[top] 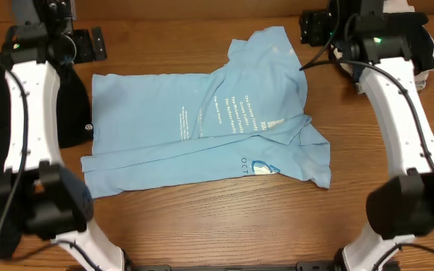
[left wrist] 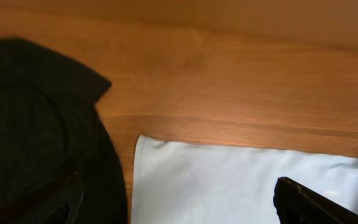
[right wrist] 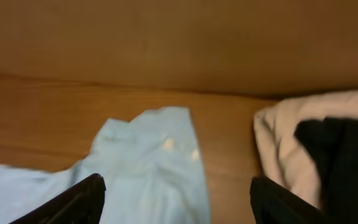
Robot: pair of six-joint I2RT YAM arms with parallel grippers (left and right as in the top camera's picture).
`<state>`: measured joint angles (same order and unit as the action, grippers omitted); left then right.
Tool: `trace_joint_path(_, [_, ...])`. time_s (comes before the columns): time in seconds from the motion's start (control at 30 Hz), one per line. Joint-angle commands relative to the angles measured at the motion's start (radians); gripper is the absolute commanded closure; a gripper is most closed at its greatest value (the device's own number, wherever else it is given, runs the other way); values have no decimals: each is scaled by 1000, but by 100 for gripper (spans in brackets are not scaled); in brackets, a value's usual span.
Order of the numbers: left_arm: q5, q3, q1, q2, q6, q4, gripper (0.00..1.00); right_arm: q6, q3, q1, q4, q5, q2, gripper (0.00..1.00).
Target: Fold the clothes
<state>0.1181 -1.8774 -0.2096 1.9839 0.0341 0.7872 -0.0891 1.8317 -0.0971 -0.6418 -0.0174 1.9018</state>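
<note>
The wooden counter is taken up at its middle by the light blue T-shirt, which is laid flat with its long axis running left to right. A black garment is spread just beside the shirt's left edge, and a pile of cream and black cloth is stacked at the far right. Both could be caught by mistake if a grasp were aimed too far outward, and the wrong fabric would then be dragged onto the shirt. The left gripper is held above the shirt's far left corner and the right gripper above the far right sleeve. Each is spread wide with nothing between the fingers. If only the top layer were pinched, the folds already made could be pulled apart. If the two corners were lifted unevenly, a skewed crease would probably result. The shirt is seen partly folded. A band along its near edge has been turned over, the right end is bunched into overlapping flaps, and one sleeve is left sticking out toward the far side. White lettering is printed in short columns near the middle, and a small white tag-like patch is seen beside it.
</note>
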Motion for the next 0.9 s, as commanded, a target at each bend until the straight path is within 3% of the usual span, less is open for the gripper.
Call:
trace_joint_path(0.0, [-37, -33, 1, 103, 48, 7, 0, -89, 17, 1, 35, 61, 92, 21])
trace_joint_path(0.1, [-54, -33, 7, 168, 80, -9, 2, -95, 16, 1, 89, 51, 173, 21])
trace_joint_path(0.27, [-55, -33, 21, 249, 82, -42, 14, -73, 16, -3, 153, 3, 269, 21])
trace_joint_path(0.57, [-100, -33, 42, 367, 38, -55, 17, -76, 16, -21, 255, -3, 379, 21])
trace_joint_path(0.77, [-100, -32, 32, 373, 28, -86, 36, -76, 16, -21, 348, -29, 417, 21])
trace_joint_path(0.87, [-100, -31, 32, 375, 29, -93, 55, -74, 16, -23, 399, -30, 445, 22])
